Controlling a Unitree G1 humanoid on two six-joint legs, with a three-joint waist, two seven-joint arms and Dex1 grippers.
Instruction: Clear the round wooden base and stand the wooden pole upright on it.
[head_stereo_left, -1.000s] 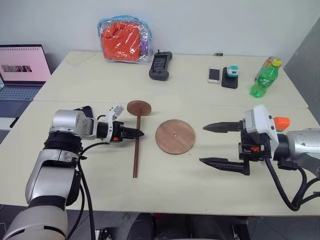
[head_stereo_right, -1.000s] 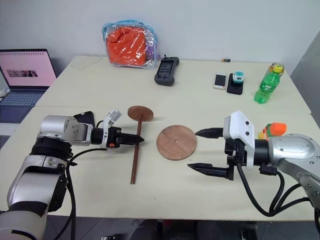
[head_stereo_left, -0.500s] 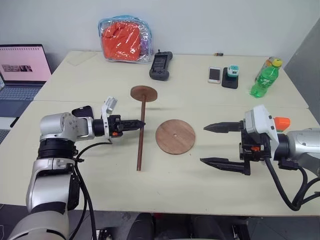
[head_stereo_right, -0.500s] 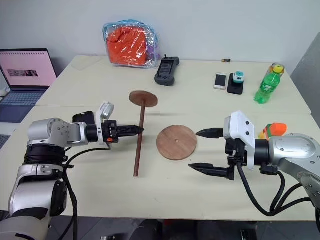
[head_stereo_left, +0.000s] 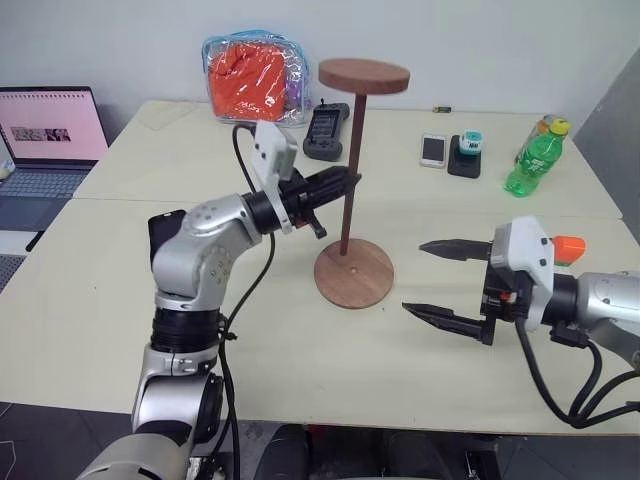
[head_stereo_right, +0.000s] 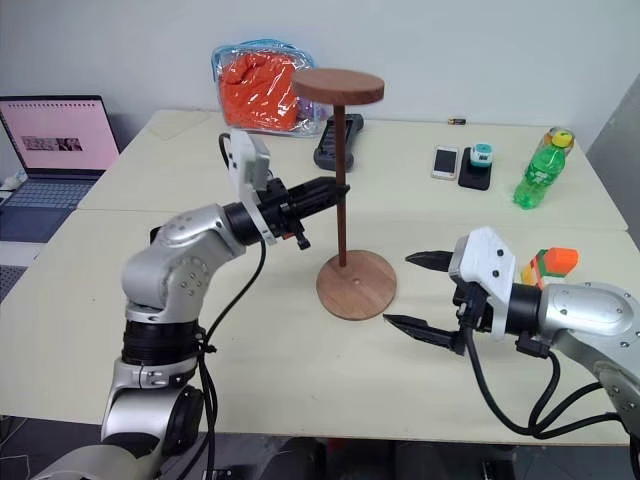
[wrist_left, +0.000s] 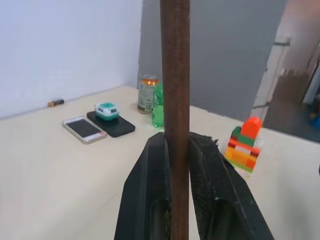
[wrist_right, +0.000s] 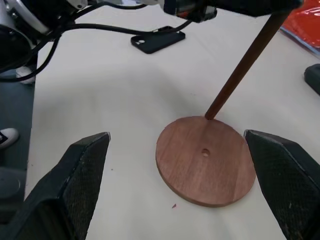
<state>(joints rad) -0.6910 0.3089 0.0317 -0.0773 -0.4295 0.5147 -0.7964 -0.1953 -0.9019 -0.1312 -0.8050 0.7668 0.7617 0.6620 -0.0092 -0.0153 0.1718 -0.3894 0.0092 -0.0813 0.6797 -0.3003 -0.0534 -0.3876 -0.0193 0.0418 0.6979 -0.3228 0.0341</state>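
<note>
The wooden pole (head_stereo_left: 347, 190) stands nearly upright, its small disc (head_stereo_left: 364, 75) on top. My left gripper (head_stereo_left: 347, 181) is shut on the pole's middle; in the left wrist view both fingers (wrist_left: 150, 165) clamp the rod (wrist_left: 175, 75). The pole's lower end (wrist_right: 209, 116) hangs at the far rim of the round wooden base (head_stereo_left: 352, 278), away from the centre hole (wrist_right: 205, 151); I cannot tell if it touches. The base lies flat with nothing else on it. To the right of the base, my right gripper (head_stereo_left: 415, 277) is open and empty.
At the back of the table are an orange bundle in a clear pouch (head_stereo_left: 250, 75), a black handheld device (head_stereo_left: 322, 130), a phone (head_stereo_left: 432, 150), a small device on a black pad (head_stereo_left: 462, 152) and a green bottle (head_stereo_left: 528, 160). A laptop (head_stereo_left: 45, 130) sits far left. A toy block stack (head_stereo_left: 565, 245) stands by my right arm.
My left gripper has risen and swung right with the pole, turning it from leaning over the table to upright above the base. The right gripper has shifted and turned slightly.
</note>
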